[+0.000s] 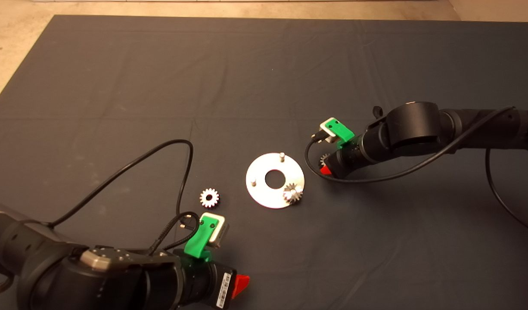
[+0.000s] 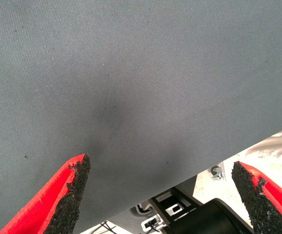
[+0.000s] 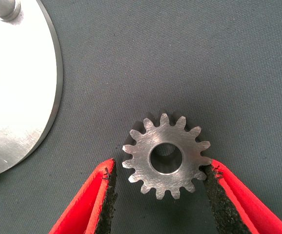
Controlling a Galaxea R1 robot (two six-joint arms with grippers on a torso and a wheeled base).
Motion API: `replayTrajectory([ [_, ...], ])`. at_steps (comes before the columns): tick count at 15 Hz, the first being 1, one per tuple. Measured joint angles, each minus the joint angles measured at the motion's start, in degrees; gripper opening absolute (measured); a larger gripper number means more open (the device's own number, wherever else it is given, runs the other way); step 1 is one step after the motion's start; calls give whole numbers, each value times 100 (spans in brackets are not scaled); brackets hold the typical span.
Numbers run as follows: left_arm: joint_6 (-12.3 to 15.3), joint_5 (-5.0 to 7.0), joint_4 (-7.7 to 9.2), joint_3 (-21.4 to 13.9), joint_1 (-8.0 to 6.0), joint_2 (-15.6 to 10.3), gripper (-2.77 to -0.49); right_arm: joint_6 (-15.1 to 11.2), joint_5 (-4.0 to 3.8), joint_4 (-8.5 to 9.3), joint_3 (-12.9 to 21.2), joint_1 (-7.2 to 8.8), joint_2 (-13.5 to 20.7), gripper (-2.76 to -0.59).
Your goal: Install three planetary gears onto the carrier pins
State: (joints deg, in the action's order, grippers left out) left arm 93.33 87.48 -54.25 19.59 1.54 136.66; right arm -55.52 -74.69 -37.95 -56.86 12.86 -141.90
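Straddling a small metal gear [image 3: 166, 156] that lies flat on the dark mat [image 1: 264, 69], the right gripper [image 3: 159, 187] has its two red fingers spread a little wider than the gear: one black pad [image 3: 214, 192] touches the teeth on one side, while the other pad [image 3: 108, 187] stands just clear of the teeth on the opposite side, so the gear is bracketed but not yet pinched. In the head view this gripper [image 1: 326, 167] reaches in from the right on its black arm, and the gear [image 1: 324, 160] shows only as a toothed edge peeking out beside it. Just beyond the gripper, toward the middle of the mat, lies the flat round silver disc [image 1: 264, 193] with its central hole; its rim [image 3: 53, 97] also fills one side of the right wrist view. Two of its upright pins stand bare, one [image 1: 281, 156] on the side nearest the right gripper and one [image 1: 254, 182] on the far side, and the third pin carries a gear [image 1: 293, 193] already seated on it. Past the disc, well away from the right gripper, a third gear [image 1: 209, 197] lies loose on the mat. The left gripper [image 2: 160, 195] hovers near the mat's front edge with its fingers spread wide and nothing between them, only bare mat cloth beneath; in the head view a red fingertip [image 1: 241, 284] shows at the end of its arm.
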Motion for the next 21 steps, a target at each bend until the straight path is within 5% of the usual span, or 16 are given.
replayTrajectory([
  [6,2,0,-2,0,0,0,-119,0,96,0,-148,-2,-2,-218],
  [21,5,0,0,0,0,0,-119,41,96,-15,-149,-13,-2,-233],
])
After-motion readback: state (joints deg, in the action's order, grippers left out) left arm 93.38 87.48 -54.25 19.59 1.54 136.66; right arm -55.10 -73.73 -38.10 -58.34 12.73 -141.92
